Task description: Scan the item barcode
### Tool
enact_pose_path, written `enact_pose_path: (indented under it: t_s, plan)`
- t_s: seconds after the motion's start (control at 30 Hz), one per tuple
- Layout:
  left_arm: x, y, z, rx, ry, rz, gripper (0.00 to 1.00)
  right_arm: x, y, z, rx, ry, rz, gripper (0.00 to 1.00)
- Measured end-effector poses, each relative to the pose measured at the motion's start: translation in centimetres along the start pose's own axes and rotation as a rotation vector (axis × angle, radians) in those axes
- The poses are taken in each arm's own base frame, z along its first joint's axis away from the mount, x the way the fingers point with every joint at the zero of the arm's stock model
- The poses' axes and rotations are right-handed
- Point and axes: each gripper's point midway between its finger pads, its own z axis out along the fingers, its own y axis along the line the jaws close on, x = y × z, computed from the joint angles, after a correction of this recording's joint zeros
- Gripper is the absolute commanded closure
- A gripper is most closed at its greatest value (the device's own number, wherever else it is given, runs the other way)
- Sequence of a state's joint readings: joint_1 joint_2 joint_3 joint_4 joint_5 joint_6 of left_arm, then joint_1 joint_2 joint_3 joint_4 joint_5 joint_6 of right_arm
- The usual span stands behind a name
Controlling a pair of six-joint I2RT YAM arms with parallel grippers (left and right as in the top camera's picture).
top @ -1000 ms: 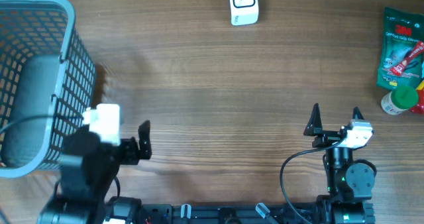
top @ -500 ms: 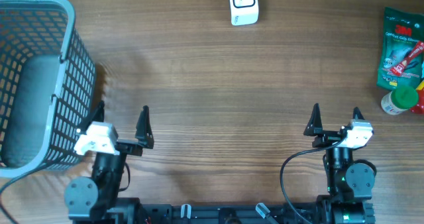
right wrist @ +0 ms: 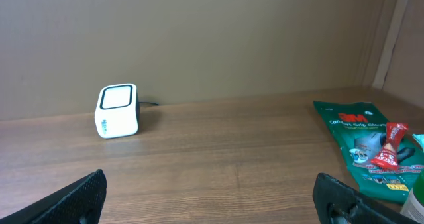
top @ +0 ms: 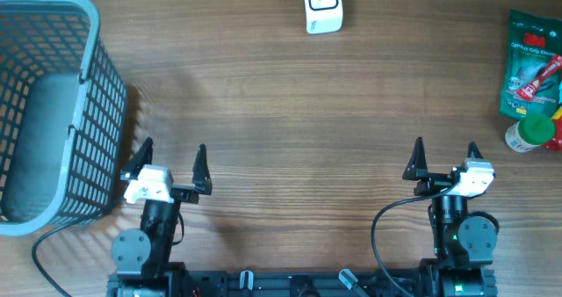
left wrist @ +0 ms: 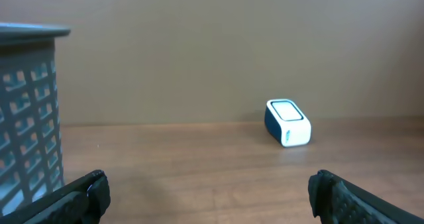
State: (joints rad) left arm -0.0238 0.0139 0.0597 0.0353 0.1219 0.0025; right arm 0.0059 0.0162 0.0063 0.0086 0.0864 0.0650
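Note:
The white barcode scanner [top: 323, 5] stands at the far middle of the table; it also shows in the left wrist view as the scanner [left wrist: 287, 122] and in the right wrist view as the scanner [right wrist: 118, 110]. A green 3M packet [top: 532, 64] lies at the far right edge, with a small green-capped bottle [top: 529, 132] against its near end. My left gripper [top: 173, 161] and right gripper [top: 445, 145] both stand open and empty near the front edge, pointing towards the far side. In the wrist views, nothing sits between the left gripper [left wrist: 209, 187] fingers or the right gripper [right wrist: 209, 187] fingers.
A blue-grey mesh basket [top: 98, 112] fills the left side, close to my left gripper, and its wall shows as the basket [left wrist: 26, 118] in the left wrist view. The green packet [right wrist: 368, 141] lies to the right ahead of my right gripper.
My left arm has swung out from beside the basket, shifted right and turned to point straight ahead. The right arm has not moved.

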Motion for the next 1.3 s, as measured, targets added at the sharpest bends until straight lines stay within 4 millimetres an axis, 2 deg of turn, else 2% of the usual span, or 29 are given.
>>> enact_pose_path:
  t_s: [0.33,1.3]
  plan:
    - [4.8,0.4,-0.1,-0.016,0.146,-0.016,0.0,0.0,0.0,0.0,0.0,0.0,0.0,0.0]
    - [4.8,0.6,-0.1,-0.029,0.147,-0.014,0.0,0.0,0.0,0.0,0.0,0.0,0.0,0.0]
